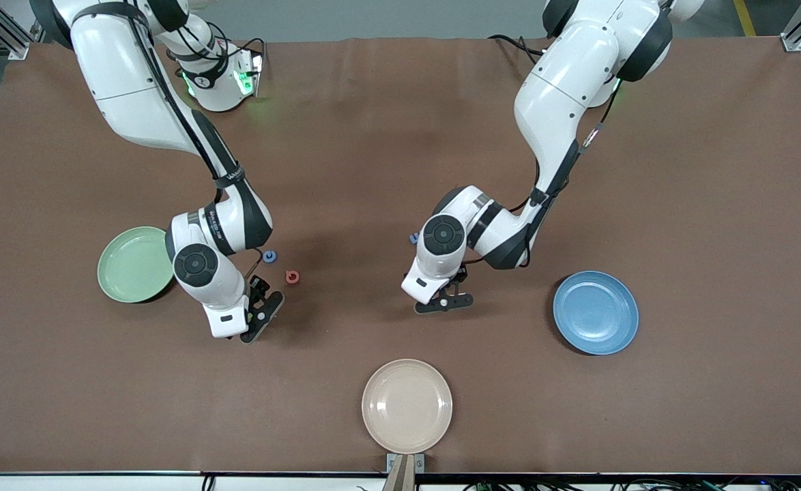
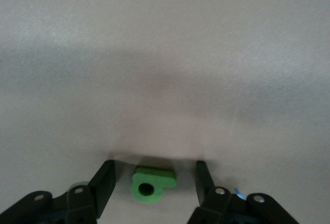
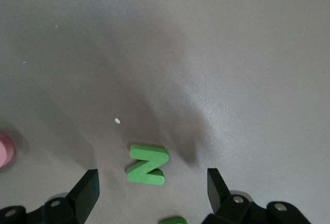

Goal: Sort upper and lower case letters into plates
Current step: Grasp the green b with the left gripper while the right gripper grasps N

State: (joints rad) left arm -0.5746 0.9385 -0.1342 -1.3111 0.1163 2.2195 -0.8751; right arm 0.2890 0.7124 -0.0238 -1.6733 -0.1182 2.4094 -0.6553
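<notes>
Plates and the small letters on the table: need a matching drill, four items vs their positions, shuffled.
Items:
1. mint green plate
2. blue plate
3. cream-beige plate
4. green Z letter

Places:
A. nearest the front camera, mid-table
B. between the right end effector's open fingers
C. toward the left arm's end
D. toward the right arm's end

Pairs: 1-D, 2-C, 3-A, 4-B

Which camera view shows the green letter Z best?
The right wrist view shows it best: the green letter Z lies flat on the table, between the fingers of the right pincer, which stand apart from it. In the front view the right arm hides it. The left wrist view does not show it.
</notes>
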